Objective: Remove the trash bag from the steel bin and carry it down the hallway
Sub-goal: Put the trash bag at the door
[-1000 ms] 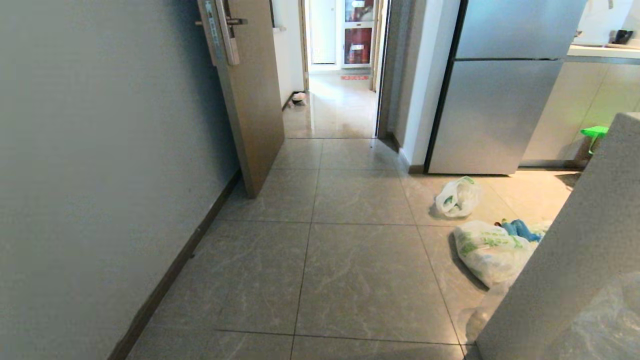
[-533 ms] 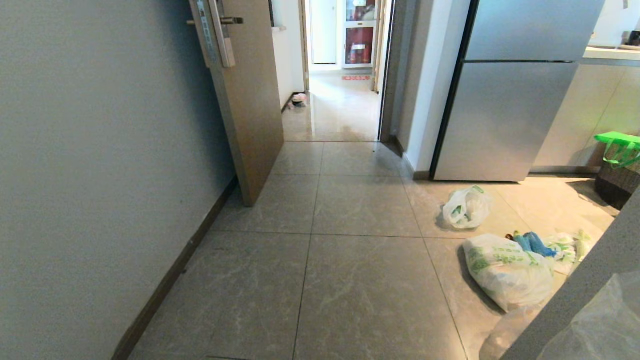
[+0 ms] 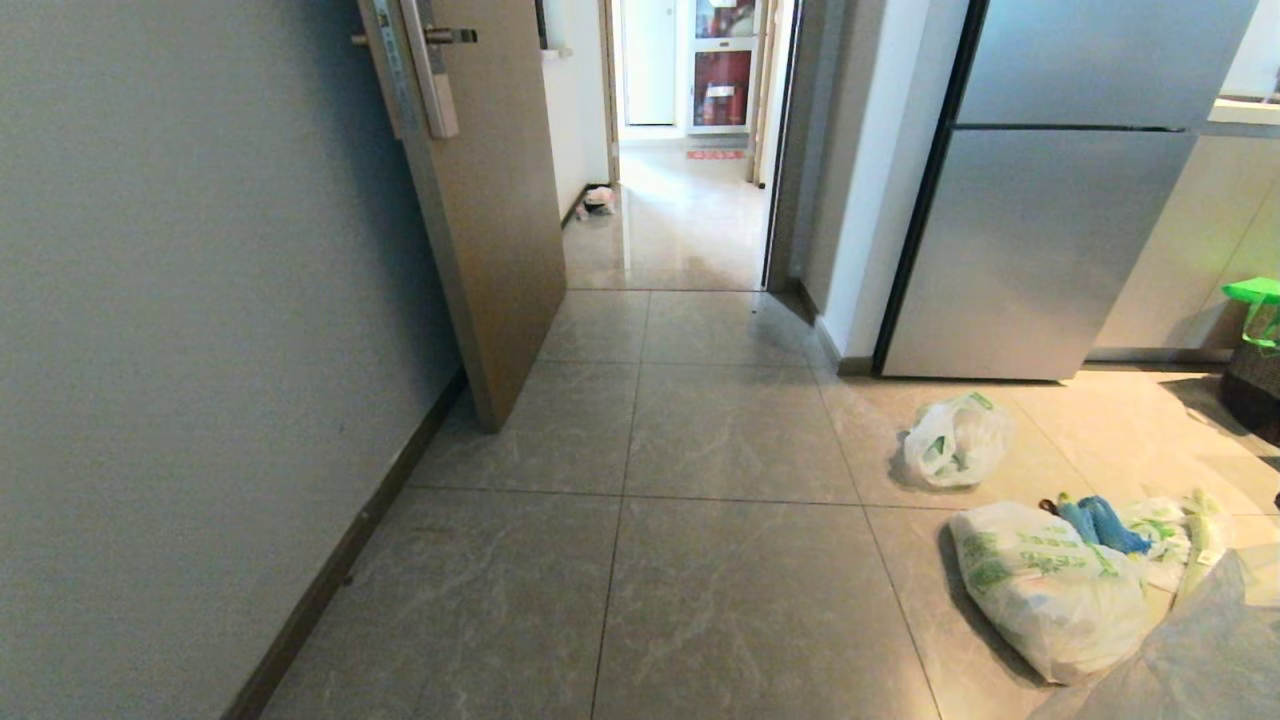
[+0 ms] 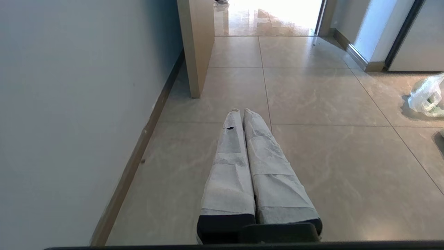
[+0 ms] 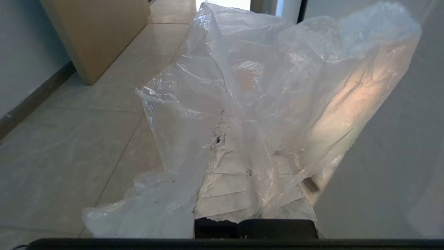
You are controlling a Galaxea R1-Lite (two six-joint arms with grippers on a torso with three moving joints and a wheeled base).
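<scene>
The trash bag (image 5: 277,86), thin clear crinkly plastic, billows up over my right gripper (image 5: 239,139), whose taped fingers are shut on a fold of it. In the head view a corner of the trash bag (image 3: 1210,640) shows at the bottom right. My left gripper (image 4: 240,111) hangs low over the floor tiles, shut and empty, its two taped fingers pressed together. The hallway (image 3: 680,220) lies ahead through the open doorway, its glossy tiles brightly lit. The steel bin is out of view.
An open brown door (image 3: 490,230) juts out from the grey wall (image 3: 150,350) on the left. A steel fridge (image 3: 1040,220) stands on the right. Two white shopping bags with green print (image 3: 955,440) (image 3: 1050,590) and a blue item (image 3: 1100,520) lie on the floor at right.
The whole head view has shifted: the camera has advanced toward the doorway. The grey speckled counter at the right has slid out of the picture, and the floor bags sit lower and further right.
</scene>
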